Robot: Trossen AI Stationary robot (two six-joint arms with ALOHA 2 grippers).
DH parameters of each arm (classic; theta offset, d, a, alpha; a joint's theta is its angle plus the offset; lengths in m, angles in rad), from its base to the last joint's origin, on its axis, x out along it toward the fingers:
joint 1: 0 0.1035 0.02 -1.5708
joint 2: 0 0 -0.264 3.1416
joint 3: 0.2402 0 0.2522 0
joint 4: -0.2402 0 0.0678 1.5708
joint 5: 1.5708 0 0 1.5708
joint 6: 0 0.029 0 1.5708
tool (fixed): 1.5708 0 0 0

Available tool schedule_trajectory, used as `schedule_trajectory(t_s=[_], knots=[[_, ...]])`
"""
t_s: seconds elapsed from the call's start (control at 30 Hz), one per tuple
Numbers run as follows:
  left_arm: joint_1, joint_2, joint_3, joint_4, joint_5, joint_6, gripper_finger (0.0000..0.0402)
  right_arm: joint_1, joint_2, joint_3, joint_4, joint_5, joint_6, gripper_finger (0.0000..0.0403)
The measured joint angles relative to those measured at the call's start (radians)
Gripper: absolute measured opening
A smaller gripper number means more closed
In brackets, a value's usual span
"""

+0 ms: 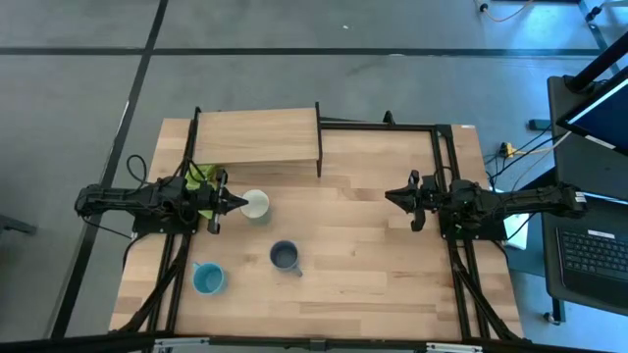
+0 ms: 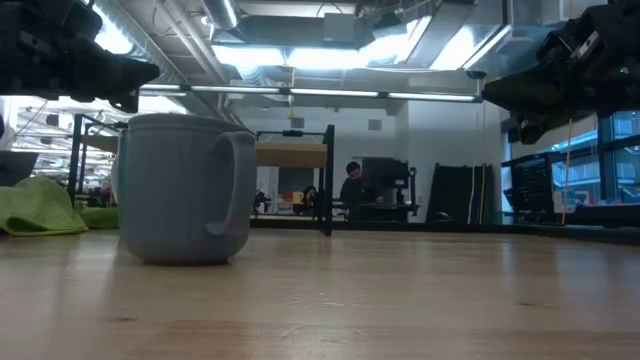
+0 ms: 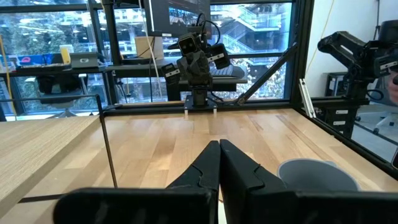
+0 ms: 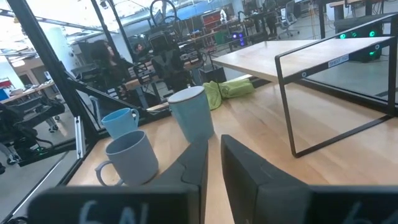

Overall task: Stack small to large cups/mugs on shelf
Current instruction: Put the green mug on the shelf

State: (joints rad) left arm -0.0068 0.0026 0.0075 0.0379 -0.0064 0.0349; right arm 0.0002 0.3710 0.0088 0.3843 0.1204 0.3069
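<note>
Approach step, I judge — left gripper (image 1: 238, 204), fingers closed on nothing, sits beside the pale green mug (image 1: 256, 205); next it must open — right gripper (image 1: 391, 194) waits, slightly open.

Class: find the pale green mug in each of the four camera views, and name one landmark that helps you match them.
High view: pale green mug left of centre, below the shelf.
Low view: not visible; probably hidden behind the dark grey-blue mug.
Left wrist view: bottom centre, mostly hidden behind the gripper fingers.
Right wrist view: centre, the second-farthest mug.
Shared landmark: the shelf.
</note>
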Motion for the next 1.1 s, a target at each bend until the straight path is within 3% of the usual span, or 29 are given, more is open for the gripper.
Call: schedule_trajectory(t_s=[0.9,1.1], knots=[[0.000,0.000,0.000,0.000,0.000,0.000,0.0000,0.000,0.000,0.000,0.000,0.039,0.000,0.0047],[0.000,0.000,0.000,0.000,0.000,0.000,0.0000,-0.001,0.000,0.000,0.016,0.045,0.083,0.0047]])
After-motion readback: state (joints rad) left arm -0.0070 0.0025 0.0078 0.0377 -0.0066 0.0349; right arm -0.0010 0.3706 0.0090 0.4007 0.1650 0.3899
